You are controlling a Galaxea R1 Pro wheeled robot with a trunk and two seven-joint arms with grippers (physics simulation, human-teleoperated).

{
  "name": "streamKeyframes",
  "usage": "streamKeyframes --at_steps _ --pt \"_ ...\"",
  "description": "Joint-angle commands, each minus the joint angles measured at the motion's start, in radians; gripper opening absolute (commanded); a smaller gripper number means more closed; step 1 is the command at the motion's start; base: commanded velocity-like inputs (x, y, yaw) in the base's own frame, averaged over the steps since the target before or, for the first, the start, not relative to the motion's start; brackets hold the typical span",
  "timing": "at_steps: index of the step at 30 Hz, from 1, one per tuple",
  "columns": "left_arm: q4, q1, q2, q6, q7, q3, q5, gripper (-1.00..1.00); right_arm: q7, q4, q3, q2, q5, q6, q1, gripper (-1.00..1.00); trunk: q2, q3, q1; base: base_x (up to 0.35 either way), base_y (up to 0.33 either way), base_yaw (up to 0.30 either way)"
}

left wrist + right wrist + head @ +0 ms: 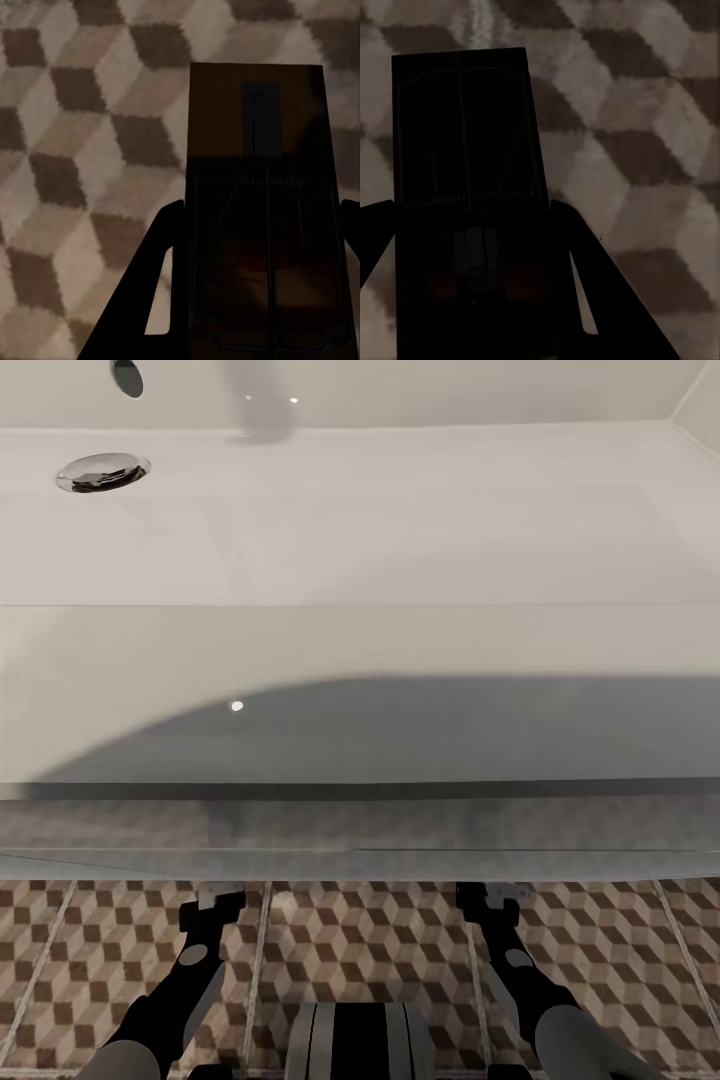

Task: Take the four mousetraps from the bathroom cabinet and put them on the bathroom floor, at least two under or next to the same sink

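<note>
Head view: our two arms reach under the white sink (360,520), above the bathroom floor (360,950).
Left wrist view: left gripper (259,247) clamps a mousetrap (259,150).
Right wrist view: right gripper (472,247) clamps another mousetrap (465,135).

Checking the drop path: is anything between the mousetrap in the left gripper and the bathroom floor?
No. In the left wrist view the mousetrap sits between the left gripper's fingers, with only bare cube-patterned bathroom floor behind it.

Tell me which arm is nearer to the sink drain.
Left. The drain sits far on the left arm's side of the basin; the right arm is on the opposite side.
</note>
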Motion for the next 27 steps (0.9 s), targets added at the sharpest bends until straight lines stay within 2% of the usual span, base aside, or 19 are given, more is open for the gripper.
streamKeyframes --at_steps 1,13,27 --pt "0.001 0.000 0.000 -0.003 0.007 -0.004 0.002 -1.00 -0.002 -0.002 -0.005 0.001 0.008 -0.003 -0.001 -1.00 0.000 0.000 0.000 0.000 0.000 0.000" --pt "0.001 -0.001 -0.001 -0.045 0.007 -0.004 0.000 -1.00 -0.002 -0.016 -0.006 0.001 0.008 -0.003 -0.003 -1.00 0.000 0.000 0.000 0.000 0.000 0.000" --pt "-0.001 -0.006 -0.004 -0.050 0.007 -0.004 0.004 -1.00 -0.002 -0.017 -0.006 0.001 0.008 -0.004 -0.004 -1.00 0.000 0.000 0.000 0.000 0.000 0.000"
